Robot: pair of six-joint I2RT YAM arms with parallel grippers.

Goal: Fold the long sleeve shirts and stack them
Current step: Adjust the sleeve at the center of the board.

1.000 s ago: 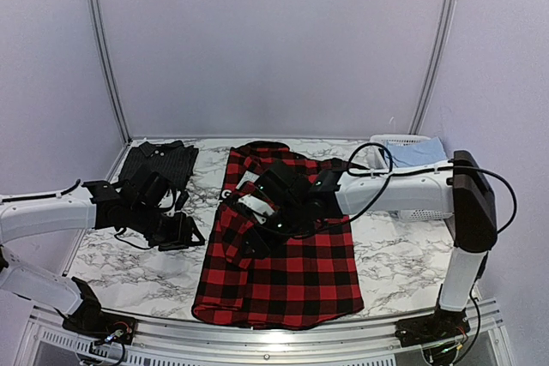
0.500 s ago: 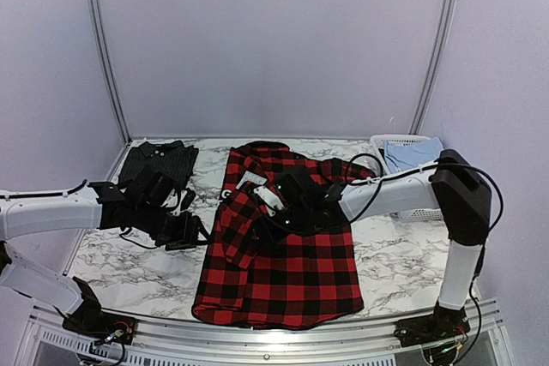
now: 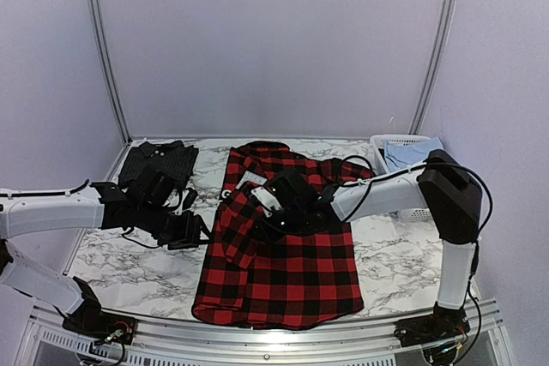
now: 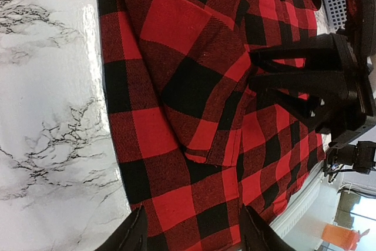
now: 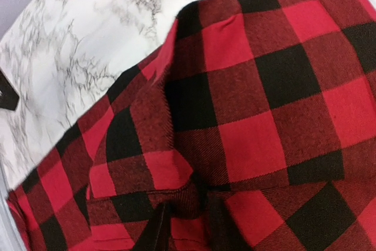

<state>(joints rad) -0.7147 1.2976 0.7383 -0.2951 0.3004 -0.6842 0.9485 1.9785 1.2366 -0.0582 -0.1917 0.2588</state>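
the red-and-black buffalo plaid shirt (image 3: 283, 272) is spread in the middle of the marble table (image 3: 137, 267), hem at the near edge and collar toward the far edge, with one sleeve laid in over the body on the side nearer the left edge. the dark charcoal shirt (image 3: 159, 163) is seen folded in the far left corner, well apart from the plaid one. a white slotted basket (image 3: 399, 140) holding a pale blue cloth (image 3: 412, 153) stands at the far right corner

the right gripper (image 3: 268, 206) is set down on the upper part of the plaid shirt. in the right wrist view its fingers (image 5: 160, 227) are drawn near together with a raised ridge of plaid cloth caught between them, so a pinch on the shirt is judged to be made. the left gripper (image 3: 190, 231) is held over the shirt's border nearest the left edge, jaws apart, with nothing between them

several failures can be foreseen. more than one layer may be taken in the pinch, sleeve and body together, so that the whole shirt would be dragged instead of one part being folded. a shallow ridge may be lost from the grip once it is lifted. with only one side held, the fold may be laid askew. the hem, lying at the near edge, could be pulled off the table
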